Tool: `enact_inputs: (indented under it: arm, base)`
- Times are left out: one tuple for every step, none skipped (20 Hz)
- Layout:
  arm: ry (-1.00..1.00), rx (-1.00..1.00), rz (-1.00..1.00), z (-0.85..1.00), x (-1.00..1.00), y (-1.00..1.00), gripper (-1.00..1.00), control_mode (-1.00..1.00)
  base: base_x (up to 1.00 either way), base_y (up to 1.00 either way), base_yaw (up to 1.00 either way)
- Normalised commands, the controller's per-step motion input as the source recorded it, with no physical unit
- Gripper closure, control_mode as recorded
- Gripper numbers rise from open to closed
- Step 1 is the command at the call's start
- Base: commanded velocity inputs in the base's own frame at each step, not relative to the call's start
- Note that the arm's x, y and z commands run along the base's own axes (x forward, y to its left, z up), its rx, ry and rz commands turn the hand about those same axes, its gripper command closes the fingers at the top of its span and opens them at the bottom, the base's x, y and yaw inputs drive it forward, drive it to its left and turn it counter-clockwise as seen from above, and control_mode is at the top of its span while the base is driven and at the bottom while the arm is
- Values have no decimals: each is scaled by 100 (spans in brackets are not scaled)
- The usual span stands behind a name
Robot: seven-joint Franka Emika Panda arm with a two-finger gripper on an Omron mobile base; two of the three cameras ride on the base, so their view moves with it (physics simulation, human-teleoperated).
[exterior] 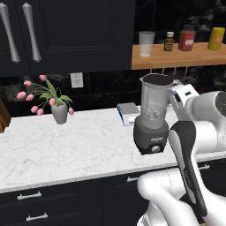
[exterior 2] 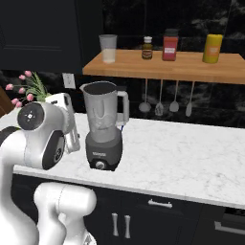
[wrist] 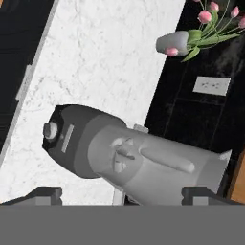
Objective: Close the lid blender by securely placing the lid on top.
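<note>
The blender [exterior: 151, 119] stands upright on the white marble counter [exterior: 66, 145], a dark grey base with a front knob under a tall translucent grey jar. Its jar mouth [exterior 2: 98, 88] looks dark and uncovered from both base cameras. My white hand [exterior: 182, 95] hovers close beside the upper jar, at about rim height. In the rolled hand view the blender [wrist: 129, 155] lies across the picture, close in front of my gripper [wrist: 123, 195]. The two fingertips [wrist: 45, 194] are far apart at the bottom corners with nothing held. The lid is out of view.
A grey vase of pink tulips [exterior: 58, 112] stands at the counter's back left. A white box [exterior: 128, 113] lies behind the blender. The wooden shelf [exterior 2: 191, 67] above carries a clear tumbler [exterior 2: 108, 48], a bottle and jars. Utensils [exterior 2: 160, 103] hang below it.
</note>
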Motion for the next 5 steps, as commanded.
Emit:
enact_inputs:
  arm:
    - [-17, -11, 0, -77, -100, 0, -100, -100]
    - [-35, -7, 0, -36, -100, -19, -100, -100]
    - [-43, -2, 0, -11, -100, -38, -100, -100]
    - [-46, 15, 0, 26, -100, -51, -100, -100]
    - [-36, 11, -9, 49, -100, -51, -100, -100]
  base:
    - [0, 0, 0]
    - [0, 0, 0]
    - [0, 0, 0]
    - [0, 0, 0]
    - [0, 0, 0]
